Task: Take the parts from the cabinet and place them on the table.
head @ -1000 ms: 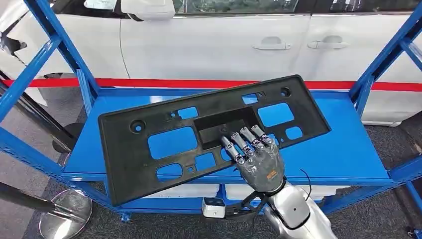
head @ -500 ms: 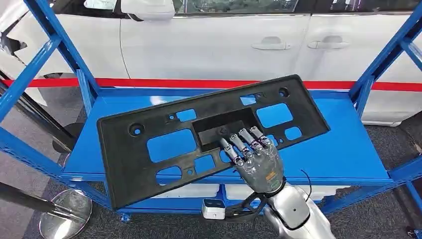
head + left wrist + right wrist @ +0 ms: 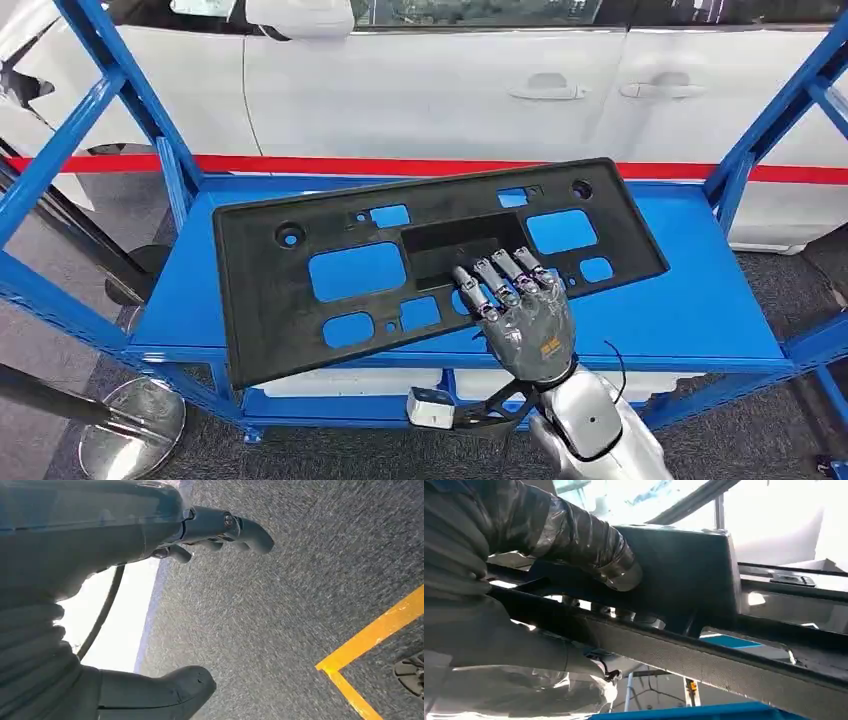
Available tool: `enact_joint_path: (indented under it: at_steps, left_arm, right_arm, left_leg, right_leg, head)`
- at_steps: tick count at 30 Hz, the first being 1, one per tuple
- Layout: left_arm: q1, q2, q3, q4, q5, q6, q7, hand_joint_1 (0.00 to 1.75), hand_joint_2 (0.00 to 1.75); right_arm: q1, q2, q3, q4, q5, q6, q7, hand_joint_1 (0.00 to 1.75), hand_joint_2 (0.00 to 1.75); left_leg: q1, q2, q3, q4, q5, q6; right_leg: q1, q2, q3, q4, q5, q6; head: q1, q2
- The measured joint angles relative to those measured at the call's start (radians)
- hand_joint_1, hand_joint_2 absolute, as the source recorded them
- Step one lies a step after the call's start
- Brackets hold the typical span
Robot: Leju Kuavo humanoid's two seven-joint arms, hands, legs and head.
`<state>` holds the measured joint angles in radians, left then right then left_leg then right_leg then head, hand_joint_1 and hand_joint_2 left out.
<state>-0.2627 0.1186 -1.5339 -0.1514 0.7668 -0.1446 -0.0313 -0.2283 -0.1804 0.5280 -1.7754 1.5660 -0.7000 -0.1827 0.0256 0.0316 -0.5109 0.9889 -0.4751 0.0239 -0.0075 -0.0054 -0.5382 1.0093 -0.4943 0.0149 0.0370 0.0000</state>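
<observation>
Behind the blue rack stood a white car, and above the rack's shelf you held the big black panel, its near edge hanging out past the shelf front. Compared with one second earlier, the panel was flatter and had turned a little, its left end further back over the shelf, while the right hand kept its place — so I judged the part was being worked free and was not yet away from the cabinet. Your right hand gripped the panel at its near edge, dark fingers on top and the thumb pressed from below in the wrist view. The left hand hung over the grey floor, fingers apart, holding nothing. The table was not to be seen, and how firmly the thumb held I could not tell.
</observation>
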Motion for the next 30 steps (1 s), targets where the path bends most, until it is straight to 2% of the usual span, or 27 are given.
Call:
enact_joint_path:
  at_steps: [1, 3, 4, 5, 6, 7, 8, 9, 10, 11, 12, 14, 15, 16, 17, 18, 21, 23, 24, 25, 26, 27, 28, 29, 30]
  left_arm:
    - [-0.001, -0.001, 0.000, 0.000, 0.001, 0.000, 0.000, 0.00, 1.75]
    - [-0.001, -0.001, 0.000, 0.000, 0.002, 0.000, 0.000, 0.00, 1.75]
    - [-0.001, -0.002, 0.000, 0.000, 0.002, 0.000, 0.000, 0.00, 1.75]
    - [-0.001, -0.003, 0.000, 0.000, 0.002, 0.000, 0.000, 0.00, 1.75]
    - [-0.001, -0.003, 0.000, 0.000, 0.002, 0.000, 0.000, 0.00, 1.75]
    - [-0.001, -0.005, 0.000, 0.000, 0.002, -0.002, 0.000, 0.00, 1.75]
    - [-0.001, -0.006, 0.000, 0.000, 0.002, -0.002, 0.000, 0.00, 1.75]
    - [-0.001, -0.006, 0.000, 0.000, 0.002, -0.002, 0.000, 0.00, 1.75]
    - [0.000, -0.001, 0.000, 0.002, 0.002, -0.002, 0.000, 0.00, 1.75]
    - [0.000, 0.000, 0.000, 0.003, 0.002, -0.002, 0.000, 0.00, 1.75]
    - [-0.001, -0.002, 0.000, 0.003, 0.002, -0.002, 0.000, 0.00, 1.75]
    - [-0.004, -0.003, 0.000, 0.003, 0.002, -0.003, 0.000, 0.00, 1.75]
    - [-0.005, -0.005, 0.000, 0.003, 0.002, -0.003, 0.000, 0.00, 1.75]
    - [-0.007, -0.005, 0.000, 0.003, 0.002, -0.003, 0.000, 0.00, 1.75]
    - [-0.007, -0.005, 0.000, 0.003, 0.002, -0.003, 0.000, 0.00, 1.75]
    - [-0.005, -0.005, 0.000, 0.003, 0.002, -0.003, 0.000, 0.00, 1.75]
    - [-0.005, -0.005, 0.000, 0.003, 0.002, -0.003, 0.000, 0.00, 1.75]
    - [-0.005, -0.005, 0.000, 0.003, 0.002, -0.003, 0.000, 0.00, 1.75]
    - [-0.002, -0.005, 0.000, 0.003, 0.002, -0.003, 0.000, 0.00, 1.75]
    - [-0.001, -0.005, 0.000, 0.003, 0.002, -0.002, 0.000, 0.00, 1.75]
    - [0.001, -0.005, 0.000, 0.003, -0.001, -0.003, 0.000, 0.00, 1.75]
    - [-0.001, -0.005, 0.000, 0.003, -0.001, -0.002, 0.000, 0.00, 1.75]
    - [-0.002, -0.003, 0.000, 0.003, -0.001, -0.002, 0.000, 0.00, 1.75]
    - [-0.002, 0.001, 0.000, 0.004, -0.002, -0.002, -0.001, 0.00, 1.75]
    - [-0.002, -0.001, 0.000, 0.004, -0.002, -0.003, 0.000, 0.00, 1.75]
  right_arm:
    - [-0.002, 0.000, 0.001, 0.000, 0.000, 0.000, 0.003, 1.75, 1.75]
    - [-0.003, 0.000, 0.004, 0.000, 0.000, 0.000, 0.006, 1.75, 1.75]
    - [0.000, 0.000, 0.005, 0.000, 0.000, 0.000, 0.007, 1.75, 1.75]
    - [0.002, -0.001, 0.006, 0.000, 0.000, 0.000, 0.008, 1.75, 1.75]
    - [0.002, -0.001, 0.008, 0.000, 0.000, 0.000, 0.009, 1.75, 1.75]
    - [0.002, -0.001, 0.010, 0.000, 0.000, 0.000, 0.009, 1.75, 1.75]
    - [0.002, -0.001, 0.011, 0.000, 0.000, 0.000, 0.010, 1.75, 1.75]
    - [0.001, -0.001, 0.012, 0.000, 0.000, 0.000, 0.010, 1.75, 1.75]
    - [0.000, -0.001, 0.013, 0.002, 0.000, 0.000, 0.010, 1.75, 1.75]
    - [-0.003, -0.001, 0.014, 0.001, 0.000, 0.000, 0.011, 1.75, 1.75]
    - [-0.001, -0.001, 0.015, 0.001, 0.000, 0.000, 0.012, 1.75, 1.75]
    - [-0.001, -0.002, 0.015, 0.001, 0.000, 0.000, 0.015, 1.75, 1.75]
    - [-0.001, -0.002, 0.015, 0.000, 0.000, 0.000, 0.015, 1.75, 1.75]
    - [-0.001, -0.002, 0.015, 0.000, 0.000, 0.000, 0.016, 1.75, 1.75]
    - [-0.004, -0.001, 0.016, 0.000, 0.000, 0.000, 0.018, 1.75, 1.75]
    - [-0.006, 0.000, 0.016, 0.000, 0.000, 0.000, 0.018, 1.75, 1.75]
    - [-0.006, 0.000, 0.016, 0.000, 0.000, 0.000, 0.018, 1.75, 1.75]
    - [-0.006, 0.000, 0.017, 0.000, 0.000, 0.000, 0.018, 1.75, 1.75]
    - [-0.006, 0.000, 0.018, 0.000, 0.000, 0.000, 0.018, 1.75, 1.75]
    - [-0.004, 0.000, 0.019, 0.000, 0.000, 0.000, 0.018, 1.75, 1.75]
    - [-0.004, 0.000, 0.021, 0.000, 0.000, 0.000, 0.020, 1.75, 1.75]
    - [-0.005, 0.000, 0.022, 0.000, 0.000, 0.000, 0.022, 1.75, 1.75]
    - [-0.006, 0.000, 0.023, 0.000, 0.000, 0.000, 0.024, 1.75, 1.75]
    - [-0.009, 0.000, 0.023, 0.000, 0.000, 0.000, 0.025, 1.75, 1.75]
    - [-0.010, 0.000, 0.025, 0.000, 0.000, 0.001, 0.026, 1.75, 1.75]
  left_leg:
    - [-0.001, 0.004, 0.004, -0.009, 0.003, 0.006]
    - [-0.002, 0.017, 0.004, -0.011, 0.004, 0.008]
    - [-0.002, 0.025, 0.004, -0.010, 0.002, 0.008]
    - [-0.001, 0.031, 0.005, -0.010, 0.000, 0.006]
    - [0.001, 0.037, 0.009, -0.010, -0.004, 0.002]
    - [0.005, 0.045, 0.015, -0.008, -0.010, -0.003]
    - [0.010, 0.053, 0.023, -0.003, -0.019, -0.012]
    - [0.014, 0.060, 0.029, 0.005, -0.030, -0.022]
    - [0.007, 0.066, 0.027, 0.009, -0.039, -0.032]
    - [-0.002, 0.074, 0.024, 0.023, -0.048, -0.041]
    - [-0.004, 0.086, 0.029, 0.019, -0.049, -0.044]
    - [-0.003, 0.119, 0.037, 0.012, -0.055, -0.052]
    - [0.001, 0.124, 0.039, 0.016, -0.066, -0.059]
    - [0.005, 0.059, 0.037, 0.041, -0.090, -0.059]
    - [0.006, 0.014, 0.011, 0.100, -0.125, -0.056]
    - [0.004, -0.010, -0.031, 0.181, -0.162, -0.053]
    - [0.004, -0.010, -0.031, 0.181, -0.162, -0.053]
    - [0.003, -0.013, -0.042, 0.202, -0.171, -0.053]
    - [0.001, -0.021, -0.083, 0.275, -0.196, -0.051]
    - [-0.001, -0.023, -0.114, 0.323, -0.205, -0.048]
    - [-0.008, -0.025, -0.141, 0.314, -0.142, -0.031]
    - [-0.015, -0.047, -0.100, 0.169, -0.026, -0.010]
    - [-0.017, -0.085, -0.086, 0.104, 0.011, 0.001]
    - [-0.012, -0.141, -0.083, 0.096, 0.007, 0.009]
    - [-0.016, -0.134, -0.075, 0.073, 0.008, 0.006]
  right_leg:
    - [0.001, 0.002, -0.013, 0.024, -0.013, 0.004]
    - [-0.003, 0.004, -0.099, 0.180, -0.081, 0.011]
    - [-0.007, 0.004, -0.148, 0.259, -0.104, 0.016]
    - [-0.011, 0.004, -0.183, 0.305, -0.103, 0.020]
    - [-0.016, 0.003, -0.191, 0.297, -0.076, 0.024]
    - [-0.020, 0.000, -0.175, 0.246, -0.029, 0.028]
    - [-0.024, -0.010, -0.139, 0.160, 0.031, 0.031]
    - [-0.027, -0.043, -0.101, 0.066, 0.086, 0.035]
    - [-0.010, -0.098, -0.095, 0.050, 0.062, 0.035]
    - [-0.006, -0.100, -0.095, 0.030, 0.059, 0.014]
    - [-0.007, -0.086, -0.104, 0.039, 0.057, 0.001]
    - [-0.005, -0.055, -0.112, 0.044, 0.052, -0.015]
    - [-0.009, -0.038, -0.108, 0.041, 0.054, -0.024]
    - [-0.009, -0.027, -0.105, 0.040, 0.053, -0.029]
    - [-0.008, -0.015, -0.103, 0.040, 0.052, -0.035]
    - [-0.007, 0.000, -0.103, 0.040, 0.051, -0.037]
    - [-0.007, 0.000, -0.103, 0.040, 0.051, -0.037]
    - [-0.006, 0.004, -0.103, 0.040, 0.051, -0.038]
    - [-0.003, 0.018, -0.102, 0.040, 0.050, -0.040]
    - [0.000, 0.030, -0.101, 0.041, 0.049, -0.042]
    - [0.008, 0.067, -0.092, 0.043, 0.046, -0.046]
    - [0.015, 0.095, -0.082, 0.043, 0.044, -0.048]
    - [0.013, 0.105, -0.083, 0.042, 0.043, -0.048]
    - [0.015, 0.116, -0.092, 0.045, 0.046, -0.043]
    - [0.002, 0.132, -0.101, 0.045, 0.050, -0.036]
  head:
    - [0.000, 0.000]
    - [0.000, 0.000]
    - [0.000, 0.000]
    - [0.000, 0.000]
    - [0.000, 0.000]
    - [0.000, 0.000]
    - [0.000, 0.000]
    - [0.000, 0.000]
    - [0.001, 0.000]
    - [0.001, 0.000]
    - [-0.001, 0.000]
    - [0.000, 0.000]
    - [-0.002, 0.000]
    - [-0.001, 0.000]
    - [-0.001, 0.000]
    - [-0.001, 0.000]
    - [-0.001, 0.000]
    - [-0.001, 0.000]
    - [-0.001, 0.000]
    - [-0.001, 0.000]
    - [-0.001, 0.000]
    - [-0.001, 0.000]
    - [-0.001, 0.000]
    - [0.000, 0.000]
    - [-0.002, 0.000]
